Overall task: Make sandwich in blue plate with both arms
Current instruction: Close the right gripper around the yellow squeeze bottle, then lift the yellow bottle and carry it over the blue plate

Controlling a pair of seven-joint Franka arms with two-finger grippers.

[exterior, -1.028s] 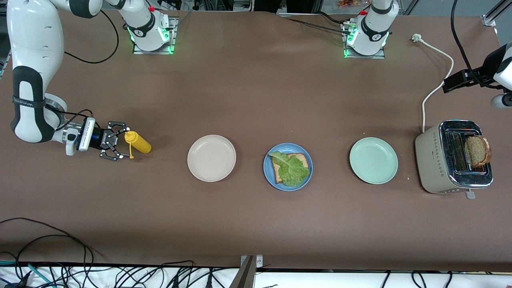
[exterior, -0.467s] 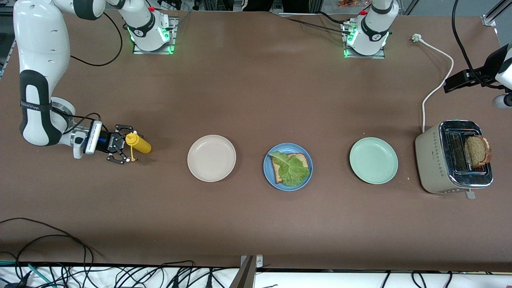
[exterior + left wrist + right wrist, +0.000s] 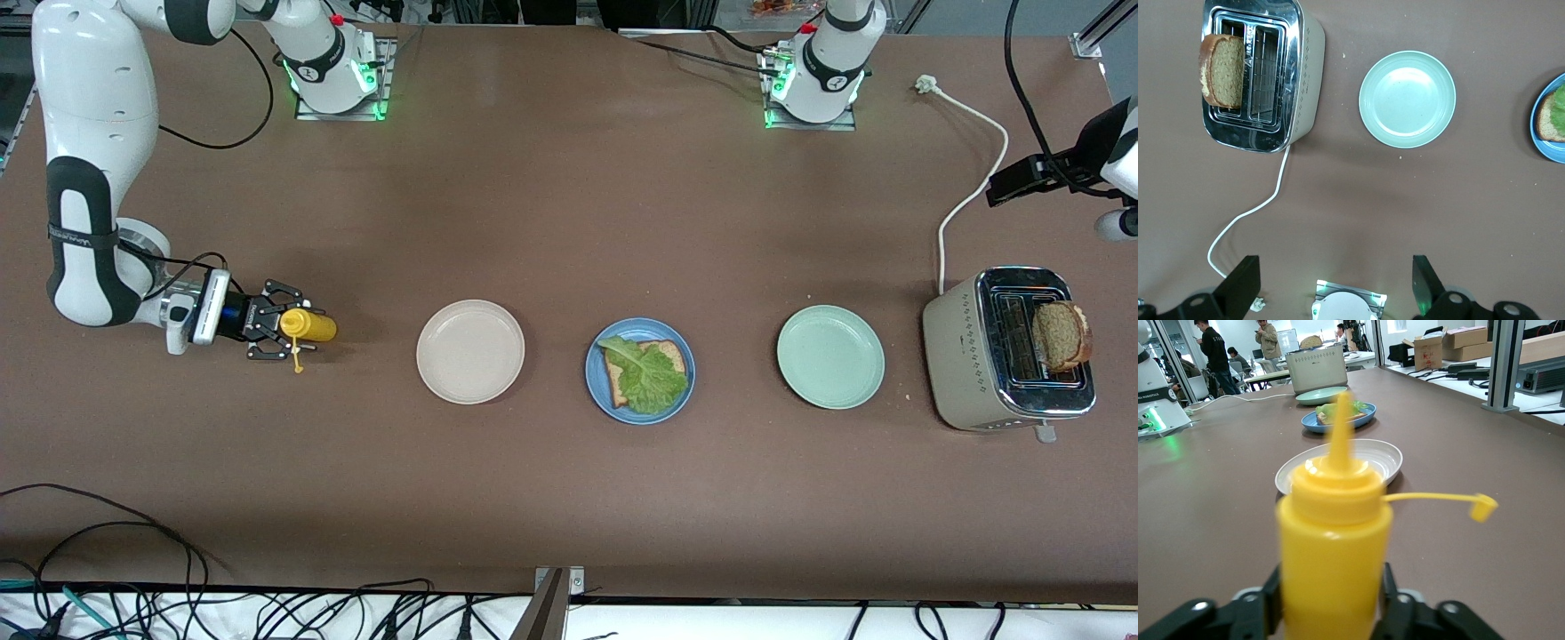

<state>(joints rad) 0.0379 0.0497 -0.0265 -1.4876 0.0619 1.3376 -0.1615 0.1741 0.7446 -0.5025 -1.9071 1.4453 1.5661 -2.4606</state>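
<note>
Advancing, right gripper [image 3: 283,329] now clamps yellow bottle [image 3: 308,325] beside cream plate [image 3: 470,351]; left gripper [image 3: 1331,280] spread wide.

Three plates sit in a row on the counter [image 3: 569,222]: one [image 3: 470,351] toward the right arm's end, the middle plate [image 3: 640,371] carrying bread [image 3: 677,356] under lettuce [image 3: 649,373], another [image 3: 830,356] beside the toaster [image 3: 1009,349], which holds a slice [image 3: 1061,335]. A squeeze bottle [image 3: 308,325] stands at the right arm's end.

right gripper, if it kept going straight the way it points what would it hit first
The right gripper has its fingers against the yellow squeeze bottle and points along the table toward the left arm's end. Next in that line is the cream-white plate, likely its rim.
</note>
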